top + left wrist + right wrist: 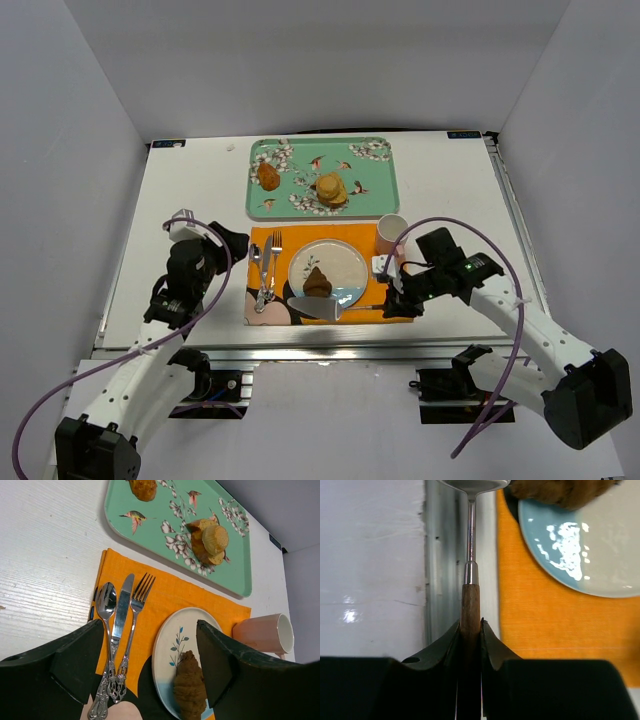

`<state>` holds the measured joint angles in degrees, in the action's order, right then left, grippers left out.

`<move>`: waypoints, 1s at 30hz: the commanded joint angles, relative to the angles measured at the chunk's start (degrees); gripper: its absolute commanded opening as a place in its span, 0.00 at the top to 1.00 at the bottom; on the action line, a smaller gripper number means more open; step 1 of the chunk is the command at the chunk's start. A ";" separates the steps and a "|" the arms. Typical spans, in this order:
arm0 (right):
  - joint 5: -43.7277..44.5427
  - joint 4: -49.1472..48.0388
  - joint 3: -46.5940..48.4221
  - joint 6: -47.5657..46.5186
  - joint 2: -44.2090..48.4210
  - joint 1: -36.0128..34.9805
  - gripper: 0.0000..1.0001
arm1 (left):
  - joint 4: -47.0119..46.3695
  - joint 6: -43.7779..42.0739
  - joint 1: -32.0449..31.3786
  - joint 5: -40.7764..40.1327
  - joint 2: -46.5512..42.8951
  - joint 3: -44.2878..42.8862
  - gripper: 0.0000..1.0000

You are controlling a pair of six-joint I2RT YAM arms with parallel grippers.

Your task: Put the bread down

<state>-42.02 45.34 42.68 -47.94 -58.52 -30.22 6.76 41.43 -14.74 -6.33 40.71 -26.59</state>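
The bread, a dark brown ridged croissant (318,283), lies on the near part of the round plate (340,257). It also shows in the left wrist view (190,687) and at the top of the right wrist view (560,490). My right gripper (393,297) is shut on the wooden handle (470,605) of a metal cake server. The server's blade (313,308) lies at the plate's near edge, just in front of the croissant. My left gripper (235,243) is open and empty, left of the placemat, its jaws (148,632) wide apart facing the cutlery and plate.
A green flowered tray (380,185) at the back holds a small orange-brown pastry (268,176) and a pale stacked bun (331,190). A spoon, knife and fork (265,265) lie on the orange placemat (362,240). A pink cup (392,230) stands right of the plate.
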 commanded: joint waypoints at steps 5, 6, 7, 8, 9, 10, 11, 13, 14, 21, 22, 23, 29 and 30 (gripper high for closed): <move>8.78 -17.88 6.70 11.01 0.78 2.88 1.00 | -3.24 0.23 0.24 2.02 1.48 -0.48 0.31; 10.54 -20.27 7.41 12.68 0.43 4.28 1.00 | -3.60 0.23 0.24 2.37 1.65 -0.31 0.38; 12.38 -23.25 8.03 15.14 0.17 5.25 1.00 | -4.04 0.23 0.24 2.81 2.18 -0.31 0.46; 17.45 -26.24 9.17 18.03 -0.19 6.39 1.00 | -4.65 0.32 0.24 3.07 2.27 -0.13 0.63; 19.24 -30.88 9.88 22.32 -1.41 9.71 1.00 | -5.00 0.32 0.24 3.34 2.53 -0.13 0.72; 20.65 -32.06 10.84 23.76 -2.38 11.65 1.00 | -5.27 0.41 0.24 3.77 2.79 -0.04 0.76; 20.66 -32.85 11.98 25.34 -3.34 13.59 1.00 | -5.79 0.41 0.24 3.95 2.97 0.05 0.80; 22.84 -32.69 16.02 29.38 -7.56 19.04 1.00 | -6.24 0.23 0.24 4.39 3.24 0.05 0.79; 24.16 -32.25 17.25 30.36 -9.05 20.45 1.00 | -6.32 0.23 0.24 4.48 3.67 0.13 0.76; 38.94 -26.28 21.05 30.98 -23.45 30.37 1.00 | -9.14 -0.29 0.24 5.45 6.04 0.05 0.19; 39.47 -25.92 20.44 30.98 -24.70 32.13 1.00 | -9.31 -0.56 0.24 5.80 6.57 -0.22 0.17; 39.82 -26.01 19.99 30.72 -25.67 32.93 1.00 | -9.57 -0.73 0.24 6.24 7.19 -0.39 0.17; 43.86 -28.89 15.87 30.63 -31.21 36.28 1.00 | -8.70 -1.79 -0.20 12.38 13.25 -3.20 0.15; 44.13 -29.25 15.42 30.54 -31.91 36.46 1.00 | -8.35 -2.05 -0.55 12.83 14.13 -3.55 0.15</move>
<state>-0.62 19.46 59.16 -18.13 -90.59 6.00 -1.56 40.84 -14.79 2.66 53.74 -27.11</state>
